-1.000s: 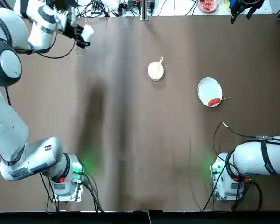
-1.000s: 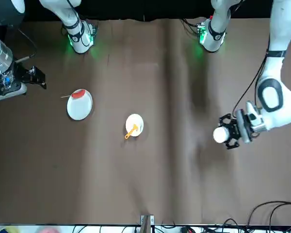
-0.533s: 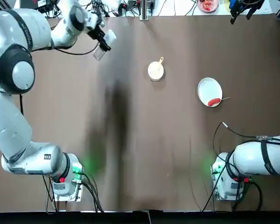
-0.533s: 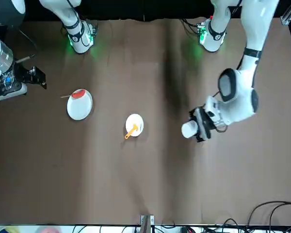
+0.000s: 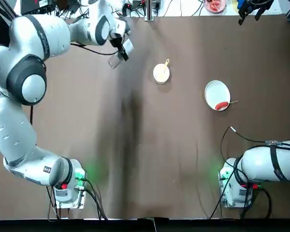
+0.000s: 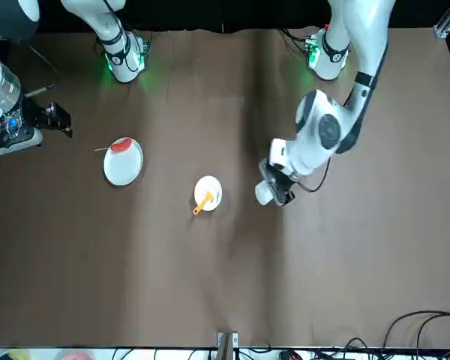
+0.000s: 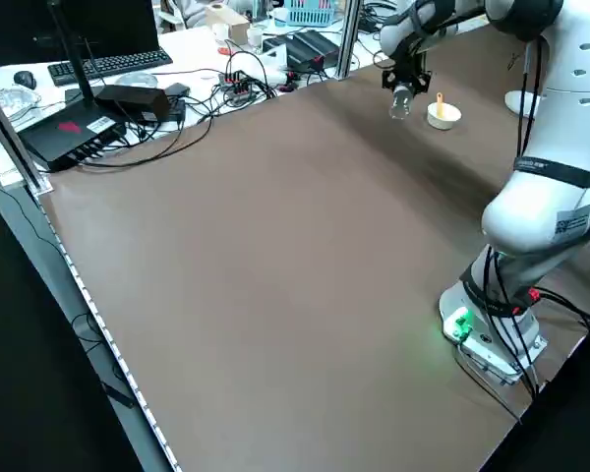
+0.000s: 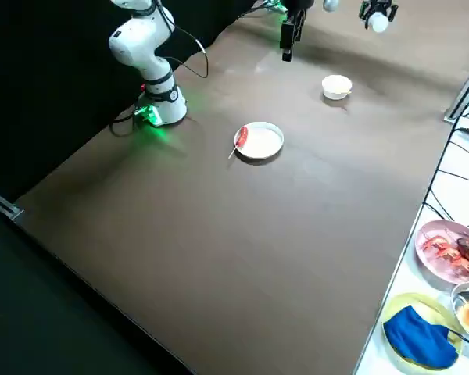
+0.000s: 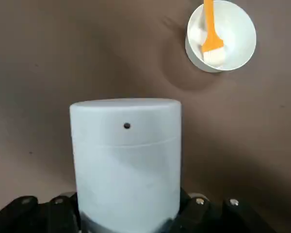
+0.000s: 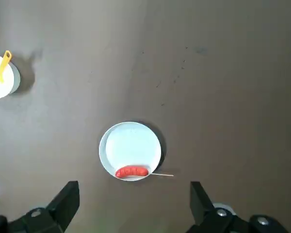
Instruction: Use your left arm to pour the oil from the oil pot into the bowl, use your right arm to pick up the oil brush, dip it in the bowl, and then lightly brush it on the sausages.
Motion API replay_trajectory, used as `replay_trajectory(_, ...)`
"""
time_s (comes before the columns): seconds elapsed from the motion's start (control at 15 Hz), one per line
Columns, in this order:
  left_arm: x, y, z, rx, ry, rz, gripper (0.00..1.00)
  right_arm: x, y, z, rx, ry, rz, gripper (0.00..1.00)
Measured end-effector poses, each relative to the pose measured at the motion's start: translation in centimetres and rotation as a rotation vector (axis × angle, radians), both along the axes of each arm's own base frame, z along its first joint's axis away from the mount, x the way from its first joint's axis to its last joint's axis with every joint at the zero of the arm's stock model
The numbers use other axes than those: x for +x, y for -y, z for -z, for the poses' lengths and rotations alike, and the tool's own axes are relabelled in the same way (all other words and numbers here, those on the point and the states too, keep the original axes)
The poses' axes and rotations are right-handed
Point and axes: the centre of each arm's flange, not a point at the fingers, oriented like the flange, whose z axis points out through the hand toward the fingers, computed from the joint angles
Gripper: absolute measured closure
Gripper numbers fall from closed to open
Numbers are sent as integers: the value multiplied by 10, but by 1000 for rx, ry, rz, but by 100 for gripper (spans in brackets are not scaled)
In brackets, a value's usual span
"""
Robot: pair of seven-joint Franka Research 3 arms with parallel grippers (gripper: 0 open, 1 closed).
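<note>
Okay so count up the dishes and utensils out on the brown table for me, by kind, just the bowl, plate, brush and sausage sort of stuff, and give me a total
Bowl: 1
Plate: 1
Brush: 1
Sausage: 1
Total: 4

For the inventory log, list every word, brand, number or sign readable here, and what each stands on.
No text can be read in these views.
Too small to read: the label on the left arm.
Too small to read: the white sticker on the black box.
</note>
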Motion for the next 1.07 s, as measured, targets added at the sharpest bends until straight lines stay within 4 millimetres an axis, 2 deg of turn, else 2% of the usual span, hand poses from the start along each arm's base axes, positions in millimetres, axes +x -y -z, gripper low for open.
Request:
replay_trajectory(0.2, -24, 54, 8, 61, 7, -40, 47, 0, 3, 1, 0, -1, 5, 0)
replay_trajectory(0.47, -35, 107, 10, 97, 43, -37, 47, 0, 0, 1, 14, -3, 5, 0)
replay_trajectory(0.8, -54, 154, 15, 133, 50, -15, 47, 0, -1, 2, 27, -8, 6, 0)
replay_trajectory(1.07, -55, 173, 23, 161, 84, 4, 47, 2, -1, 5, 28, -14, 8, 0)
